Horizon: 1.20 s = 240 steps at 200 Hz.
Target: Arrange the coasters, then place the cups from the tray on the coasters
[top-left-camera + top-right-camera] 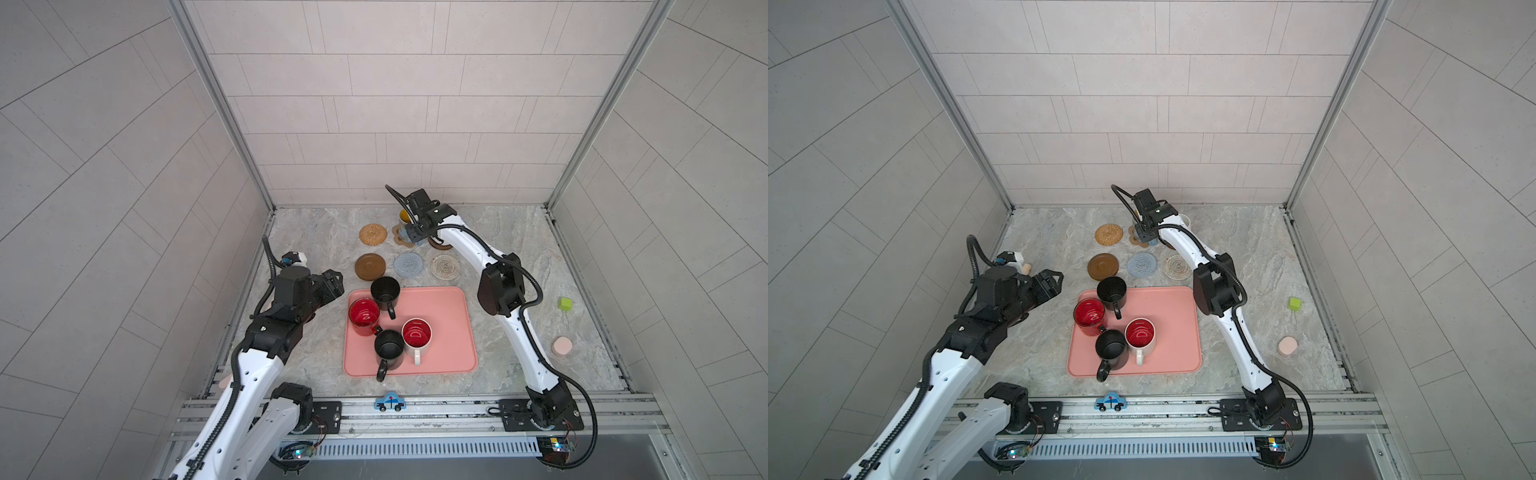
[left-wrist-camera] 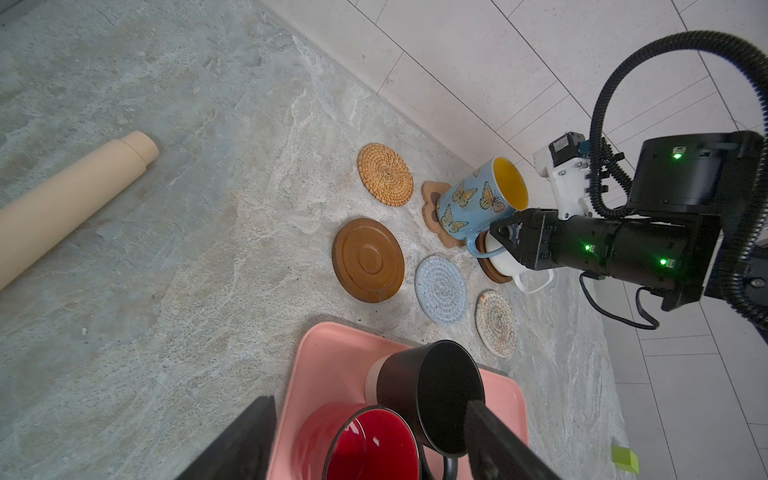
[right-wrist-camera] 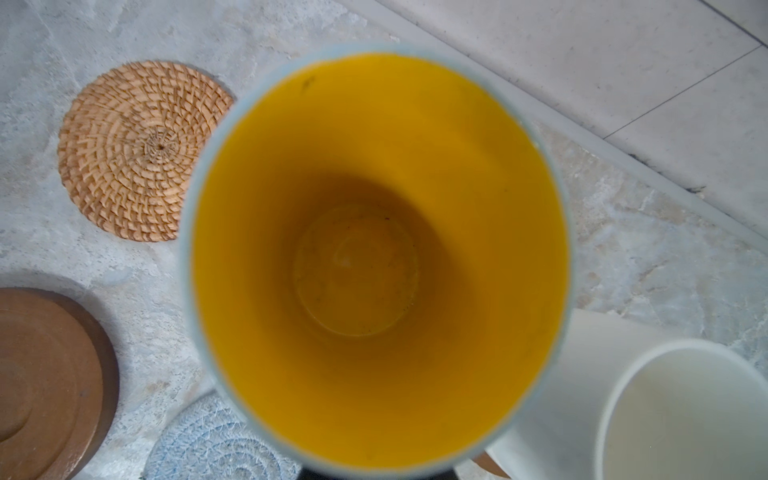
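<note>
Upper middle in both top views, the right hand (image 2: pixel 500 237) pinches the blue cup (image 2: pixel 478 199) by its handle at the paw coaster (image 2: pixel 430 208). Next it likely needs to seat the cup and let go. Lower left, the left hand (image 1: pixel 334 284) hangs wide and empty.

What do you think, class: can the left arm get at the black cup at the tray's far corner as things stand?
Probably yes. The open left tool hangs close to that black cup, nothing between them, though the red cup crowds one side.

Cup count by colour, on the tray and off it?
Black handled mugs: 2
Red handled mug: 1
White mug with red inside: 1
Blue butterfly mug with yellow inside: 1
Cream-white mug: 1
Total: 6
</note>
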Tool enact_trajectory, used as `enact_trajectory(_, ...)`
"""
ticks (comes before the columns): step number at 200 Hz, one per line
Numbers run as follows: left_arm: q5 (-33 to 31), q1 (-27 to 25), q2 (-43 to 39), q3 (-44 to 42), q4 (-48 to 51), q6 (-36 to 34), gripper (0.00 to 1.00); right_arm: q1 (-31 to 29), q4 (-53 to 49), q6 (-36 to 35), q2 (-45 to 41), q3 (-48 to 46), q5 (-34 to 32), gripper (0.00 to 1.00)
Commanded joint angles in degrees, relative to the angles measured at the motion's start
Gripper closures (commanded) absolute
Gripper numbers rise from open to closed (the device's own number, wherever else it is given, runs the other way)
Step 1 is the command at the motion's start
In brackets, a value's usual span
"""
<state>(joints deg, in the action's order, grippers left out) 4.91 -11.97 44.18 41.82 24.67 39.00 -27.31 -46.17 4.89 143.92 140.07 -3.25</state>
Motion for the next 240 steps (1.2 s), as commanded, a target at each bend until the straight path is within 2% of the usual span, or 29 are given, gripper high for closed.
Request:
enact_trajectory(1,-0.5,0.3,-0.1,0.7,-1.2,-0.2,0.21,0.1,4.3,-0.4,-0.4,2.7,-1.2,0.96)
enact_trajectory(83,-0.6,0.4,-0.1,0.9,-1.4,-0.2,0.21,0.1,6.2,-0.1,0.3,3.3,-1.3,0.96)
enact_trajectory(144,-0.5,0.4,-0.1,0.7,-1.3,-0.2,0.21,0.1,2.9,-0.1,1.7,4.5,-1.1,0.96)
enact_trajectory(181,-0.4,0.4,-0.2,0.7,-1.1,-0.2,0.21,0.1,1.3,-0.5,1.1,4.6,-1.2,0.93)
enact_trajectory(240,-0.2,0.4,-0.4,0.6,-1.2,0.1,0.21,0.1,-0.3,-1.4,0.4,4.6,-1.2,0.83)
